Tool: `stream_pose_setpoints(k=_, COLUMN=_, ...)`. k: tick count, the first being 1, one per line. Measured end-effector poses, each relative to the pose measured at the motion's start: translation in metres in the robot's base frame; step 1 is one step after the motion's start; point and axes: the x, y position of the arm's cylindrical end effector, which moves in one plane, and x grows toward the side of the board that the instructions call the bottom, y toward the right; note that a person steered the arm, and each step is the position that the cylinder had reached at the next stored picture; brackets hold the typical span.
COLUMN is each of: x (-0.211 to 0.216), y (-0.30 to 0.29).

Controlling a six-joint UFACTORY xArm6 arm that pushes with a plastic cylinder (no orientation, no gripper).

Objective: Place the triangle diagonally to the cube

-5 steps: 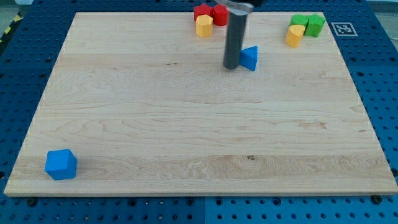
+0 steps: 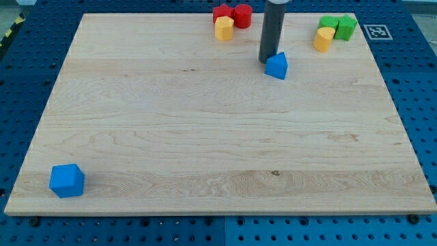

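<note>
The blue triangle point(image 2: 276, 66) lies on the wooden board point(image 2: 205, 137) near the view's top, right of centre. The blue cube point(image 2: 67, 180) sits far off at the view's bottom left corner of the board. My tip point(image 2: 268, 61) stands just above and left of the triangle, touching or almost touching its upper left edge. The dark rod rises from the tip out of the view's top.
Two red blocks point(image 2: 232, 14) and a yellow block point(image 2: 224, 29) cluster at the view's top, left of the rod. Two green blocks point(image 2: 339, 26) and a yellow block point(image 2: 323, 39) sit at the view's top right. A marker tag point(image 2: 375, 31) lies beyond the board's right corner.
My tip has moved up and to the right, from the triangle's left side to its upper left. The triangle has shifted slightly to the right and down.
</note>
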Motion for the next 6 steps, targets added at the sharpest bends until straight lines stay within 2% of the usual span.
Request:
stream_pose_setpoints(k=2, x=0.033, y=-0.021)
stream_pose_setpoints(k=4, x=0.043, y=0.042)
stream_pose_setpoints(k=6, x=0.063, y=0.059)
